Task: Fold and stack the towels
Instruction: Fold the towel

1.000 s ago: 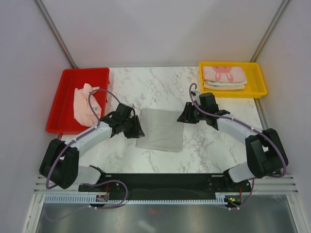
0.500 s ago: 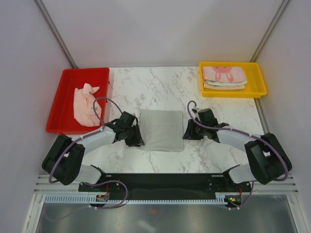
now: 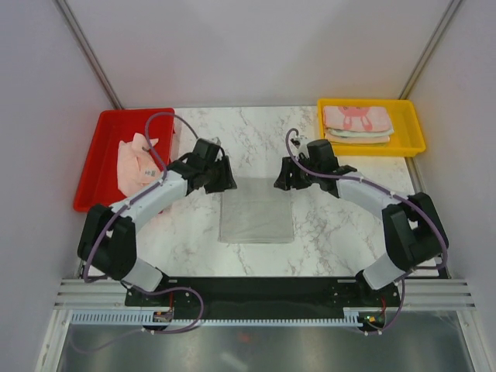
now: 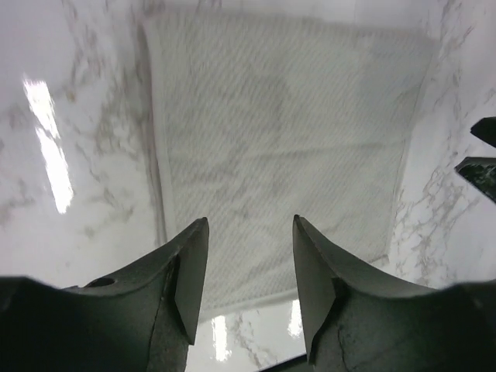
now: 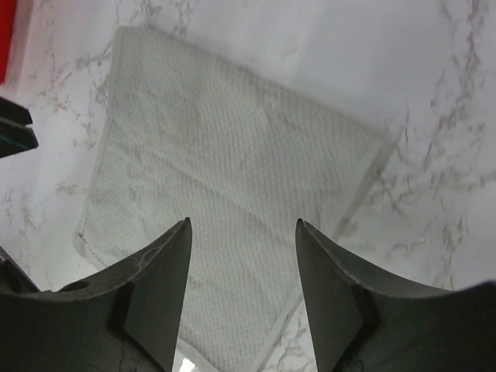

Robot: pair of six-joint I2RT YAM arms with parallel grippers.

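Towel (image 3: 256, 213) flat beneath left claw (image 4: 249, 222), right claw (image 5: 242, 223).

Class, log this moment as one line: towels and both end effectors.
towel: folded, flat on table; left end effector: open, near far-left corner; right end effector: open, near far-right corner; pink towel: red tray; stack: yellow tray

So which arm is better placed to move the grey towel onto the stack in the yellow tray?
Probably right: the right tool hangs open at the far right corner of the towel, on the side of the yellow tray and its stack. The left tool, also open, would have to cross over.
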